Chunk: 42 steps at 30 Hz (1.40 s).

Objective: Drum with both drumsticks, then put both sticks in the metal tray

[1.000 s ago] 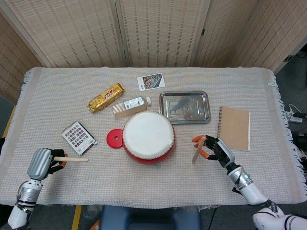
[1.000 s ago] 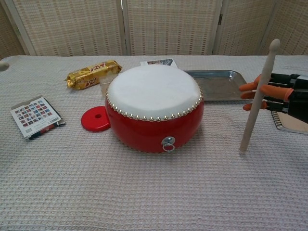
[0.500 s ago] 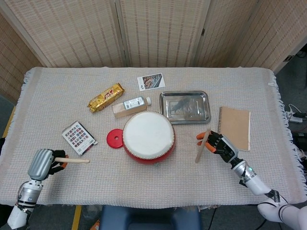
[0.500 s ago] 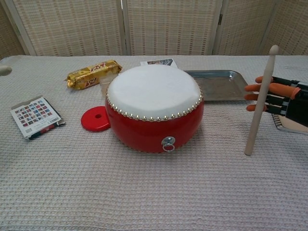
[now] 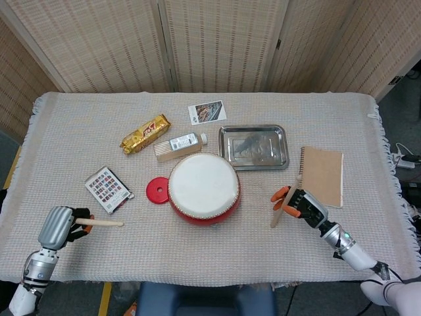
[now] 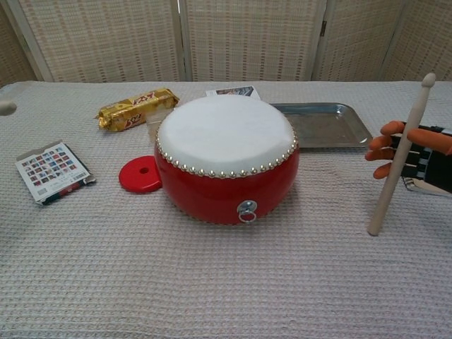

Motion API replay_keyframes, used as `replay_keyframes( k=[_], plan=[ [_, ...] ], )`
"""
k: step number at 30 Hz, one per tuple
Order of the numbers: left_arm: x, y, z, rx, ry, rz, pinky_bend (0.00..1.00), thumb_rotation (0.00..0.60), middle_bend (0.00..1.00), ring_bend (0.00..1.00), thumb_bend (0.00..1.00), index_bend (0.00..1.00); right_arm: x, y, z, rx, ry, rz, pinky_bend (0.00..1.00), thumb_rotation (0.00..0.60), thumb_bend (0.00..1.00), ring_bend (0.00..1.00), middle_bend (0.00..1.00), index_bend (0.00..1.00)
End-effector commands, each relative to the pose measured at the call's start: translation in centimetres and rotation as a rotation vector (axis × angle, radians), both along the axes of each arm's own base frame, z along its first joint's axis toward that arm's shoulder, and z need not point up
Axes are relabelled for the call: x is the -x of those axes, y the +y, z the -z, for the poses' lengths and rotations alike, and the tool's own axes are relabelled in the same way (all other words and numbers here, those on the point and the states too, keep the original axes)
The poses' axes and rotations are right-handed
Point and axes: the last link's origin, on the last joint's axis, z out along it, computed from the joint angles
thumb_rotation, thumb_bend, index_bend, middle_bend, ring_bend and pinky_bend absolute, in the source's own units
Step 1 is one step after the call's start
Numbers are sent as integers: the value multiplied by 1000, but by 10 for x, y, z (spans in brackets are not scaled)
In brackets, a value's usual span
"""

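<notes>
Left hand (image 5: 60,227): wrapped round the butt of the left drumstick (image 5: 102,223), down at the near-left corner of the table; only the stick's rounded tip (image 6: 6,107) peeks into the chest view.
Left stick axis: lies about level, running from the hand straight out toward the drum (image 5: 204,187), tip aimed at it but well short of the red shell.
Right hand (image 5: 301,205): closed on the right drumstick (image 6: 400,157), orange fingertips (image 6: 381,140) curled across the shaft about midway up.
Right stick axis: nearly upright, leaning a little; bead end up and away from the robot, butt end down close to the cloth. I can't tell if it touches.
Drum from right hand: off to the hand's inner side, near, with a clear gap between stick and shell.
Drum from left hand: off to its inner side, well apart.
Nearer hand: the right one, by my reckoning.
Metal tray (image 5: 254,147): beyond the right hand and slightly inward, just behind the drum; nothing lying in it.
What the next move hangs on: I'd say the right stick must tip inward and over before its bead can meet the white skin.
</notes>
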Motion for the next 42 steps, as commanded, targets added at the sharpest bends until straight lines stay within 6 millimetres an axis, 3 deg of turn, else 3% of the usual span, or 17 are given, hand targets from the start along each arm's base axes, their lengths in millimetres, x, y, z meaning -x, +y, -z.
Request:
replay_keyframes(
  k=[1, 6, 29, 37, 40, 42],
  plan=[
    [-1, -1, 0, 1, 1, 3, 1000, 600, 1000, 1000, 764, 975, 2, 6, 4, -7, 18, -17, 458, 522, 193, 361, 458, 507],
    [-2, -2, -1, 0, 2, 9, 1000, 600, 1000, 1000, 763, 975, 3, 13, 11, -15, 50, -34, 489, 523, 190, 406, 523, 603],
    [-3, -3, 0, 12, -2, 12, 1000, 600, 1000, 1000, 755, 974, -2, 25, 46, -63, 184, -77, 560, 521, 191, 484, 649, 837],
    [-3, -3, 1, 15, -5, 12, 1000, 600, 1000, 1000, 754, 974, -6, 24, 57, -65, 215, -76, 643, 527, 191, 620, 791, 997],
    [-3, -3, 0, 15, -7, 9, 1000, 600, 1000, 1000, 754, 974, -9, 22, 61, -58, 220, -69, 692, 596, 191, 697, 859, 1000],
    [-2, -3, 0, 16, -7, 7, 1000, 600, 1000, 1000, 754, 974, -12, 21, 63, -49, 223, -70, 723, 600, 191, 739, 895, 1000]
  ],
)
